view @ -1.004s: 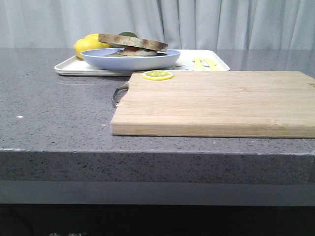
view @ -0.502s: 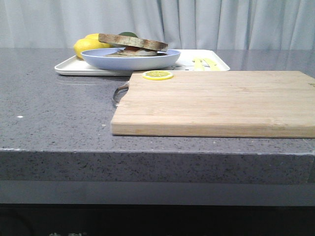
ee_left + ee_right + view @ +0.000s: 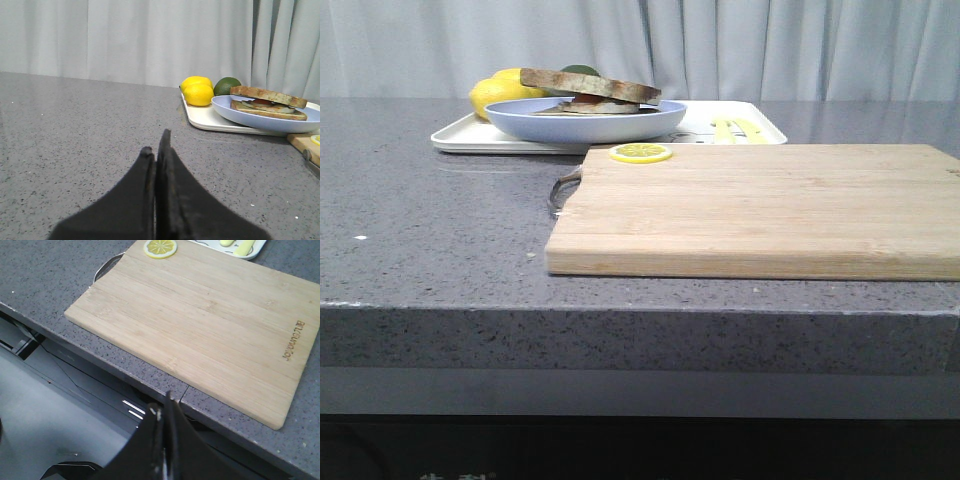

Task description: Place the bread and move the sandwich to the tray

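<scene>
The bread [image 3: 590, 84], a brown-crusted slice, lies on top of the sandwich [image 3: 588, 106] in a light-blue plate [image 3: 585, 125]. The plate stands on the white tray [image 3: 470, 138] at the back of the counter. In the left wrist view the bread [image 3: 267, 94], the egg-filled sandwich [image 3: 269, 110], the plate [image 3: 265, 120] and the tray [image 3: 205, 120] show ahead to the right. My left gripper [image 3: 156, 142] is shut and empty, low over the grey counter, well short of the tray. My right gripper [image 3: 161, 407] is shut and empty, off the counter's front edge. Neither gripper shows in the front view.
A wooden cutting board [image 3: 760, 205] lies in front of the tray, also in the right wrist view [image 3: 200, 320], with a lemon slice [image 3: 640, 153] at its far left corner. Two lemons [image 3: 197, 92] and an avocado [image 3: 226, 85] sit on the tray's far left end.
</scene>
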`<action>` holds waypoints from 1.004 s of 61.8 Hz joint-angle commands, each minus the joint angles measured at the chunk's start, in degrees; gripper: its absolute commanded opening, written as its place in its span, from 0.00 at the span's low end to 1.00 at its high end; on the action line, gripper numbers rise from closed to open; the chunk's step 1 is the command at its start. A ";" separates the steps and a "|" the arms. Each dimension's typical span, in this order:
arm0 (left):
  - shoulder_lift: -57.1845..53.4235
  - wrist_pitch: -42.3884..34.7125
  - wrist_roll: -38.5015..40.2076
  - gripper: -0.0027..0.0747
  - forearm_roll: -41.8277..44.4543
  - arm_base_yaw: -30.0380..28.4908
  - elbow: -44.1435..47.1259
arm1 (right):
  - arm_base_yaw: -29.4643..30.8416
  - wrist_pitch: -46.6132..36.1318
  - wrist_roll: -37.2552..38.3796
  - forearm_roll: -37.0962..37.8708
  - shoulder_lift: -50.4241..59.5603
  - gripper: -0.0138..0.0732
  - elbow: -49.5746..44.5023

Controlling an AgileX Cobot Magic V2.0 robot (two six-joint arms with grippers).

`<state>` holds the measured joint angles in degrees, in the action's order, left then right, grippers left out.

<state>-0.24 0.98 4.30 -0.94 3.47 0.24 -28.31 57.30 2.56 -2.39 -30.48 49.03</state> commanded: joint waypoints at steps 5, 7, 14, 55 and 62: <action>-1.34 -4.75 0.50 0.01 -0.04 -0.18 0.09 | 0.32 -3.93 -0.26 0.22 -0.21 0.08 1.14; -1.34 -4.75 0.50 0.01 -0.04 -0.18 0.09 | 0.32 -4.05 -0.26 0.28 0.27 0.08 0.76; -1.34 -4.75 0.50 0.01 -0.04 -0.18 0.09 | 4.86 -6.04 -0.26 0.62 2.62 0.08 -1.60; -1.34 -4.75 0.50 0.01 -0.04 -0.18 0.09 | 29.61 -55.75 -0.26 -3.70 30.53 0.08 -45.99; -1.34 -4.75 0.50 0.01 -0.04 -0.18 0.09 | 30.02 -59.73 -0.26 -4.28 32.10 0.08 -50.29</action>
<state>-0.24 0.84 4.30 -0.94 3.47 0.24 1.26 5.98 2.56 -6.12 0.41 -0.13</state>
